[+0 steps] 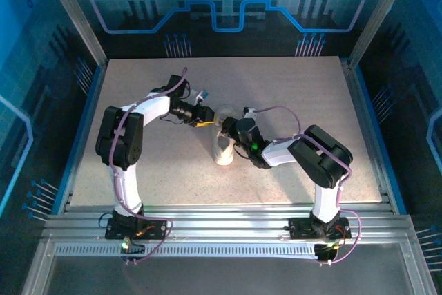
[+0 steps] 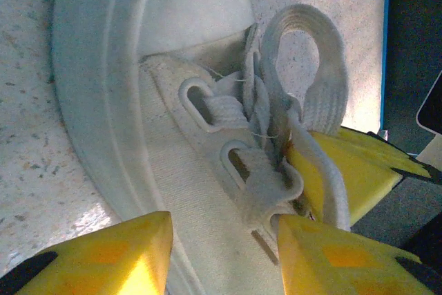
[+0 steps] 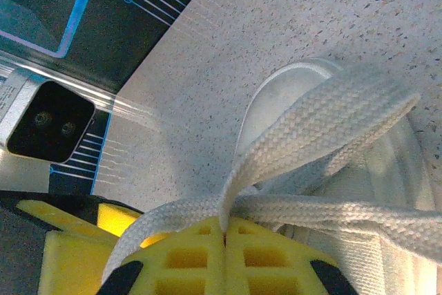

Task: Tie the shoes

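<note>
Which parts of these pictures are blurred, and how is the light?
Top external view: blue cast, sneaker washed out white. Left wrist view: yellow fingers soft, eyelets sharp. Right wrist view: the lace blurs at its right end, the table is sharp.

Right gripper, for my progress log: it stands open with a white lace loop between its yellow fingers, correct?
No: the right gripper is shut, with the white lace loop pinched between its yellow fingers, as the right wrist view shows.
</note>
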